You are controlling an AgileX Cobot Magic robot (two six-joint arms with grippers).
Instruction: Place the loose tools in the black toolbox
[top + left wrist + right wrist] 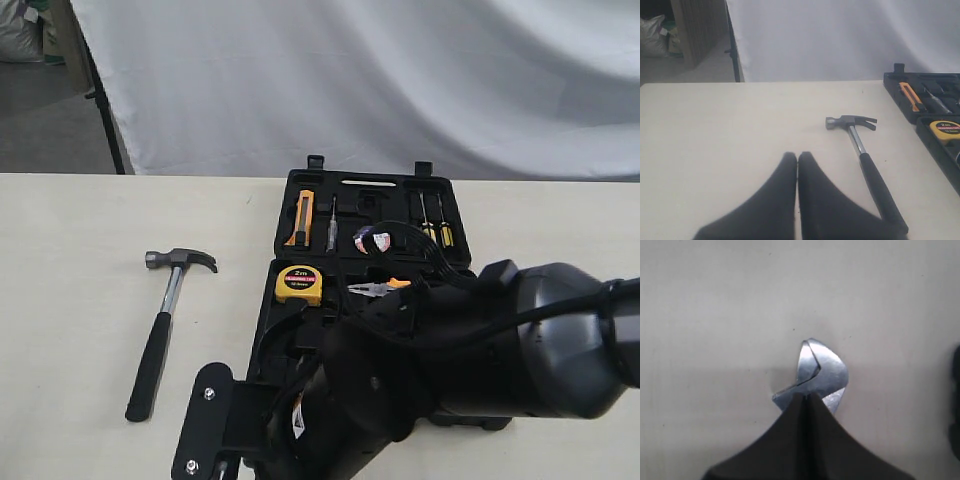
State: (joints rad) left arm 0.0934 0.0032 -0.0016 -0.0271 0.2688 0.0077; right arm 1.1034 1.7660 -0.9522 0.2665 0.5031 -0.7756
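The steel claw hammer (165, 320) lies on the table left of the black toolbox (300, 185), handle toward the front. In the left wrist view the hammer (862, 155) lies just beside my left gripper (797, 155), which is shut and holds nothing. The toolbox (892, 82) lies open. The small dark tape roll (372, 240) rests in its far half. My right gripper (806, 396) is shut on nothing, above the silver adjustable wrench (820, 372). Only the wrench's head shows past the fingertips, on bare tabletop. The wrench's handle is hidden.
A yellow tape measure (299, 284), orange-handled pliers (380, 289), an orange knife (301, 218) and screwdrivers (434, 222) sit in the toolbox. The bulky black right arm (480, 350) covers the toolbox's near half. A white curtain (400, 80) hangs behind the table.
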